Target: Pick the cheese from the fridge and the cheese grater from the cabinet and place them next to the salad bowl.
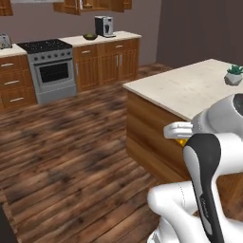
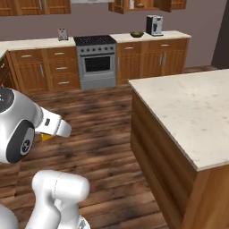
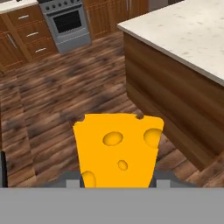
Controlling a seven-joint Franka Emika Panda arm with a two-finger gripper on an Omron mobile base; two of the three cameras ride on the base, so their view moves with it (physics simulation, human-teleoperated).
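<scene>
Gripper point(image 3: 117, 183) clamped on the cheese point(image 3: 117, 148), wedge projecting straight ahead of the fingers; the salad bowl point(image 2: 137, 34) lies far ahead on the back counter point(image 2: 152, 37).

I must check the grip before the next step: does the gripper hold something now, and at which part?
Yes: the gripper holds the cheese, clamped at its lower end, with the holed face rising between the fingers.

No text, label, brand, number or sign can be read on anything in these pictures.
</scene>
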